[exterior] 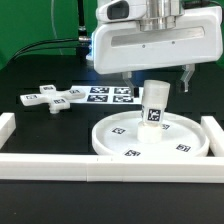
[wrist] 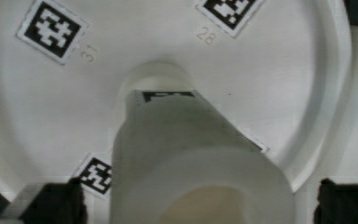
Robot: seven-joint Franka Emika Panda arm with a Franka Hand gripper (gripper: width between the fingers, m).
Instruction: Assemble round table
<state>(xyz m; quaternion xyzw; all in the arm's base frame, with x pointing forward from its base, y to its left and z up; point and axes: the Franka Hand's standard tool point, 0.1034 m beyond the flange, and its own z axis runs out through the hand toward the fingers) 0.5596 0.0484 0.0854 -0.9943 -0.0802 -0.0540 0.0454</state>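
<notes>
Leg (exterior: 153,105), short white plastic cylinder, on large rimmed white disc (exterior: 104,141): probably light, stiff, slick. Gripper (wrist: 197,200) jaws wide, flanking it at 3 and 9 o'clock; pinch mid-barrel.

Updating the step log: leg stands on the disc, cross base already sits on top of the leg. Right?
Not quite. The leg does stand on the disc, but the cross base is not on it: the exterior view shows it lying flat, apart, to the exterior view's left of the disc.

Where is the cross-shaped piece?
In the exterior view, the cross-shaped base lies flat at the view's left, beside the marker board and apart from the round disc.
</notes>
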